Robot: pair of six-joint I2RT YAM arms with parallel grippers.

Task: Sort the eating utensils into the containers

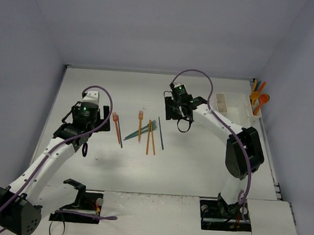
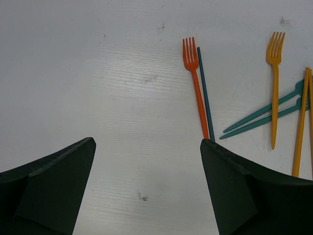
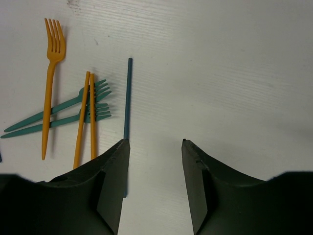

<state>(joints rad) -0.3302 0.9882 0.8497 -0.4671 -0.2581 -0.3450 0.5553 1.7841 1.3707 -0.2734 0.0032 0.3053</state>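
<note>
Several utensils lie loose mid-table: a red-orange fork [image 1: 116,126] [image 2: 196,88] with a dark teal handle [image 2: 205,93] beside it, an orange fork [image 1: 140,124] [image 3: 49,98], two teal forks [image 1: 143,130] [image 3: 58,115], two orange handles [image 1: 151,138] [image 3: 85,117] and a teal handle [image 1: 160,133] [image 3: 127,98]. The white holder [image 1: 231,104] stands at the back right with orange utensils [image 1: 258,95] upright at its right end. My left gripper [image 1: 86,128] [image 2: 146,141] is open and empty, left of the red-orange fork. My right gripper [image 1: 178,116] [image 3: 155,141] is partly open, closing and empty, its left finger over the teal handle's near end.
The table [image 1: 197,164] is walled in by grey panels on three sides. The arm bases [image 1: 79,206] sit at the near edge. A purple cable [image 1: 196,72] loops over the right arm.
</note>
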